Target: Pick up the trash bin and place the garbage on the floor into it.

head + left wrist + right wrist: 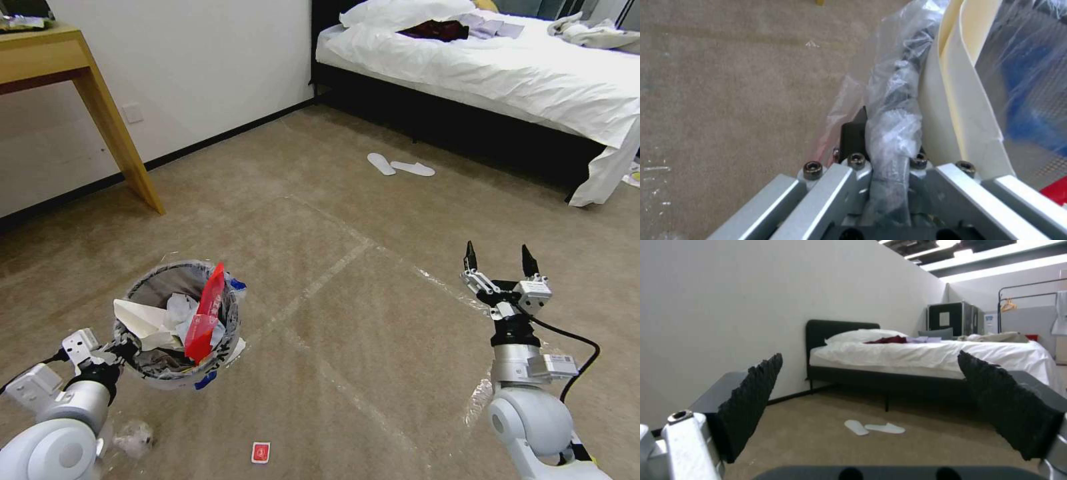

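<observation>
The trash bin (163, 377), a round mesh bin with a clear plastic liner, hangs a little above the floor (373, 220) at the lower left. It holds crumpled white papers (143, 320) and an upright red wrapper (205, 319). My left gripper (120, 348) is shut on the bin's near rim; in the left wrist view its fingers (853, 133) clamp the bag-wrapped rim (896, 100). Garbage lies on the carpet close in front of me: a small red wrapper (261, 452) and a crumpled pale wad (135, 438). My right gripper (500, 257) (869, 373) is raised at the right, open and empty.
A wooden table (117, 130) stands at the back left by the wall. A bed (507, 73) with white sheets fills the back right, with two white slippers (400, 165) on the carpet before it. Clear tape lines (337, 263) cross the carpet between my arms.
</observation>
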Robot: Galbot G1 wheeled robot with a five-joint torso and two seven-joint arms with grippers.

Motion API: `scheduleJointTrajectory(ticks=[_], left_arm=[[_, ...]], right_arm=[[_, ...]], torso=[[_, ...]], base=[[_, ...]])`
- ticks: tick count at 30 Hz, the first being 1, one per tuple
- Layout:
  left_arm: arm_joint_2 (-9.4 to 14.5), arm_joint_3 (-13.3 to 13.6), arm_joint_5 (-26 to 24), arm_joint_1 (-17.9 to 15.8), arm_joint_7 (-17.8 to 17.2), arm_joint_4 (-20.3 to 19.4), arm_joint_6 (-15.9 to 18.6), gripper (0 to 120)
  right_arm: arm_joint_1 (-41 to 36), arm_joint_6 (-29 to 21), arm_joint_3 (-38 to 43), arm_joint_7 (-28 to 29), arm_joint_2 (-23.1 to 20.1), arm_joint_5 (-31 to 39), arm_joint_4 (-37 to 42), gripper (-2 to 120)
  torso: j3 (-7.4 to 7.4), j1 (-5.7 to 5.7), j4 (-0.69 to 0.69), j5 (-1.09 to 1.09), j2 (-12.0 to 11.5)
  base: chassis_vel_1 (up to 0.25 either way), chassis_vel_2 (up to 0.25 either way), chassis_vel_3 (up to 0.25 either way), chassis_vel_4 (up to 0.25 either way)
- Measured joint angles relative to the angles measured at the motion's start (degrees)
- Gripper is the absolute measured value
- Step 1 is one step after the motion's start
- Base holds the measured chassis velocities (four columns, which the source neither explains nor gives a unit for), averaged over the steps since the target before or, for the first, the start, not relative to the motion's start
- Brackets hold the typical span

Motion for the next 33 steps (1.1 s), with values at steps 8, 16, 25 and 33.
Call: scheduleJointTrajectory(ticks=[8, 16, 25, 33], left_arm=[[0.25, -0.10, -0.18, 0.38, 0.02, -0.23, -0.23, 1], [0.05, 0.10, -0.14, 0.30, 0.02, 0.02, -0.26, 1], [-0.29, 0.12, 0.01, 0.36, 0.01, 0.17, -0.28, 1], [-0.36, 0.05, 0.12, 0.55, -0.04, 0.04, -0.36, 1]], right_arm=[[-0.42, -0.11, -0.76, 0.00, 0.50, -0.13, 0.88, 100], [-0.23, -0.29, -1.53, 0.00, 0.49, 0.01, 0.55, 100], [-0.04, -0.22, -1.85, 0.09, 0.23, 0.25, 0.29, 100], [0.02, -0.08, -2.14, 0.12, 0.26, 0.23, 0.10, 100]], torso=[[0.00, 0.00, 0.01, 0.02, 0.00], [0.02, 0.01, 0.00, 0.00, 0.00], [0.01, 0.01, 0.00, 0.01, 0.00], [0.01, 0.01, 0.01, 0.03, 0.00]], base=[[-0.060, 0.058, 0.066, -0.058], [-0.168, 0.161, 0.182, -0.176], [-0.169, 0.168, 0.172, -0.164], [-0.172, 0.178, 0.173, -0.172]])
